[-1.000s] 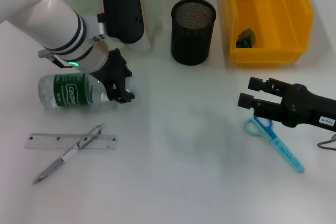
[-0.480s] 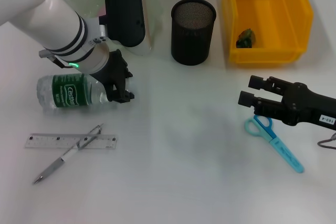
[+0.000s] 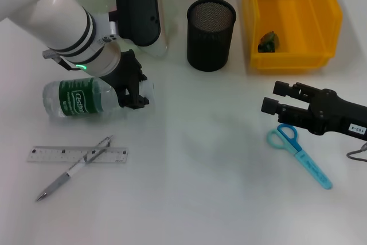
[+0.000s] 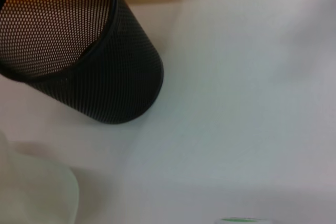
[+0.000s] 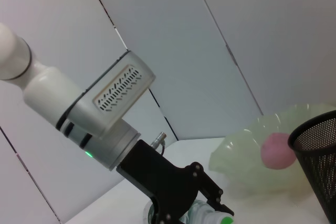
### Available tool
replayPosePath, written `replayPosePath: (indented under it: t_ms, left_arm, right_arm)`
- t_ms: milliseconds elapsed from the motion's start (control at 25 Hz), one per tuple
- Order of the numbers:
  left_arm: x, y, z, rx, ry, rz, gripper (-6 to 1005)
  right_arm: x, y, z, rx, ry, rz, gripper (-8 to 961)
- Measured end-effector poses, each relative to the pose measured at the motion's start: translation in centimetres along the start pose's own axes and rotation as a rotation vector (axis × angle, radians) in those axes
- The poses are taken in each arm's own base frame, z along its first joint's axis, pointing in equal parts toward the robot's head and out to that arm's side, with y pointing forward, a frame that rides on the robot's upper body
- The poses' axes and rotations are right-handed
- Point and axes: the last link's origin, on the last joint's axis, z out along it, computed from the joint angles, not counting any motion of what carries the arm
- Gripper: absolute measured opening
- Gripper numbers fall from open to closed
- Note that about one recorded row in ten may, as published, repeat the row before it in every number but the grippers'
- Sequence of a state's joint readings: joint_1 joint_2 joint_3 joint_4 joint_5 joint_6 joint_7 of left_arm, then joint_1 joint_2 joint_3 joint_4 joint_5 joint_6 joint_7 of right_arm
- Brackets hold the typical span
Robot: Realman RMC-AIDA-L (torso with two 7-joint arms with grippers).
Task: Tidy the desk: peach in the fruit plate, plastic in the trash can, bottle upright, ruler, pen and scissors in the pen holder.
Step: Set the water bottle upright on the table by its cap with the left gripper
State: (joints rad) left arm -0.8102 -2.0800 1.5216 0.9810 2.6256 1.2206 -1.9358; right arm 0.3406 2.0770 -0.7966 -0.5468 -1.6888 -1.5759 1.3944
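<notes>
White desk (image 3: 206,199), pale panelled wall behind it in the right wrist view. The left gripper (image 3: 133,87) is clamped around the neck end of the bottle (image 3: 83,100), which lies on its side at the desk's left; its cap end is tipped up a bit between the black fingers (image 3: 136,102). The bottle is clear plastic with a green label and white lettering I can't quite read.

Just below it, the ruler (image 3: 77,155) lies flat with the pen (image 3: 74,168) crossed diagonally over it, touching. Behind the arm sits the translucent fruit plate (image 3: 163,4). Only the right wrist view shows the pink peach (image 5: 277,150) sitting in it; from the head the arm covers that. The black mesh pen holder (image 3: 211,34) stands upright beside the plate, and the left wrist view gets it close up. The yellow trash can (image 3: 291,18) is to its right with a small dark green scrap (image 3: 268,41) inside.

Over on the right, the right gripper (image 3: 274,97) hovers with its jaws apart, holding nothing, a small white tag (image 3: 356,129) on its body reading something like "103-4". The blue scissors (image 3: 299,156) lie just below it on the desk.
</notes>
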Motion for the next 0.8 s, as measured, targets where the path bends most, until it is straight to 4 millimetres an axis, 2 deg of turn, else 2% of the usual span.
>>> replayPosePath:
  t_ms: [440, 800]
  left_arm:
    - [0.0, -0.2, -0.7, 0.025, -0.003, 0.005, 448]
    - [0.7, -0.6, -2.3, 0.074, -0.003, 0.021, 447]
  right_arm:
    - [0.1, 0.0, 0.0, 0.002, 0.0, 0.003, 761]
    - [0.1, 0.0, 0.0, 0.002, 0.0, 0.003, 761]
